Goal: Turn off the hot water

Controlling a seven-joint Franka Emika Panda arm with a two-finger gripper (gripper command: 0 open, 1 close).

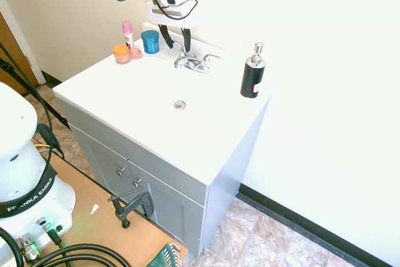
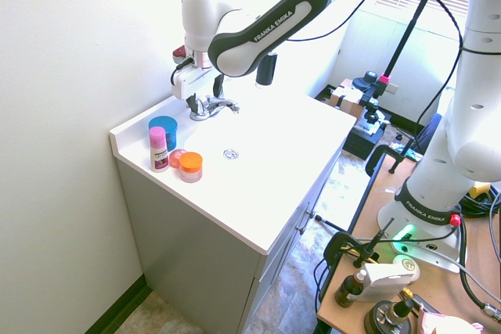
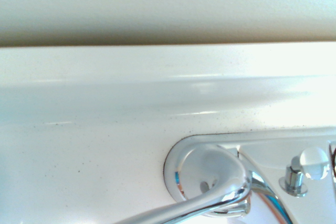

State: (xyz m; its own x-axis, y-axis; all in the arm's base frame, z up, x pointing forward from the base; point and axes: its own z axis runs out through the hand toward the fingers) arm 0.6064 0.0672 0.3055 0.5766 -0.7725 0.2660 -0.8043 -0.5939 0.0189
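The gripper (image 1: pixel 177 45), fingers apart, is held just above the hot lever (image 1: pixel 182 62) at the faucet's (image 1: pixel 195 62) left end. No contact is seen and no water is visible; the turning is judged not yet done.

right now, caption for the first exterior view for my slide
Franka gripper poised above the faucet's left lever on a white vanity.
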